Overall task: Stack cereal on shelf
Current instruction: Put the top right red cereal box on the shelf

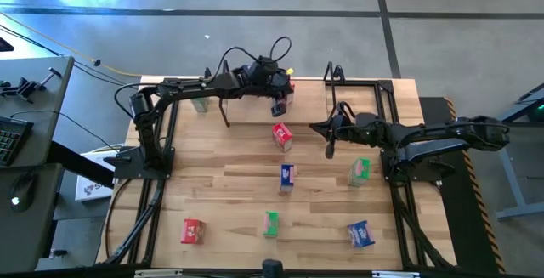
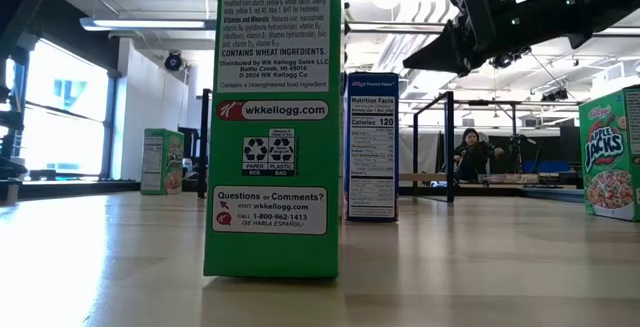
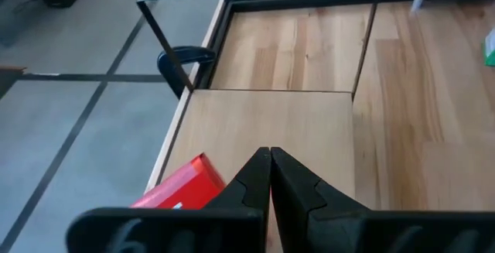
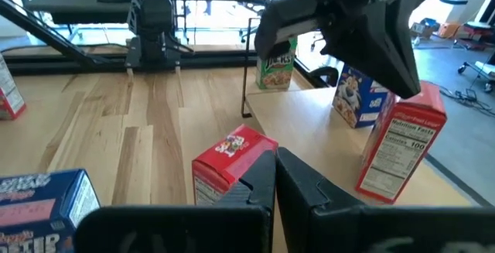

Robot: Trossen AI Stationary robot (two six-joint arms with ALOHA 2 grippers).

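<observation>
Closest to the low camera stands a green cereal box (image 2: 272, 117) on the tabletop (image 1: 229, 184). Seven boxes wait there; two stand on the shelf (image 3: 271, 129). My left gripper (image 3: 271, 177) hovers above it, fingers shut, empty; my right gripper (image 4: 275, 177) likewise near a red box (image 4: 232, 160). Swinging carelessly, I might topple the shelved boxes.
</observation>
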